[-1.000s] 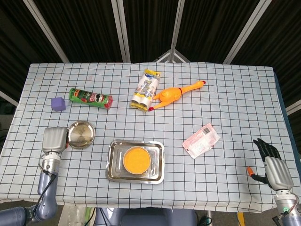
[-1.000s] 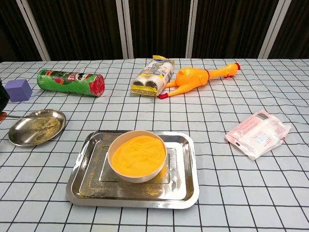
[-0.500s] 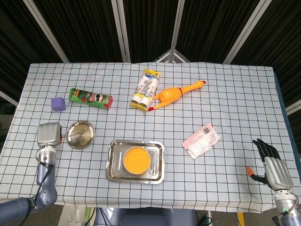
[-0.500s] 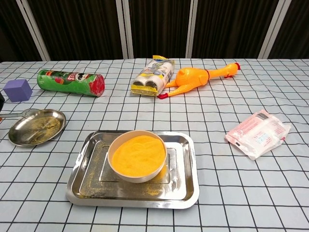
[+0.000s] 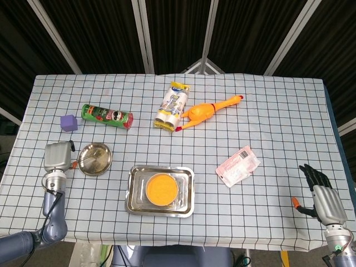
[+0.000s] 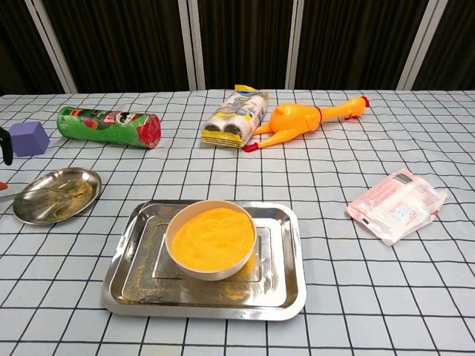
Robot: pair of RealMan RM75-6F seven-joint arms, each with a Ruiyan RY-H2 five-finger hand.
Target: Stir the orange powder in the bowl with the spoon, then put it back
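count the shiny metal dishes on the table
2. A rectangular metal tray near the front centre, holding the bowl of orange powder, and a small round metal plate to its left, beside the left hand. None appear hidden.

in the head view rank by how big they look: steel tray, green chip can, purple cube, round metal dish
1. Rectangular steel tray, clearly largest.
2. Green cylindrical chip can and small round metal dish: the can is longer, the dish wider, so they are too close to rank.
3. Small purple cube, smallest.
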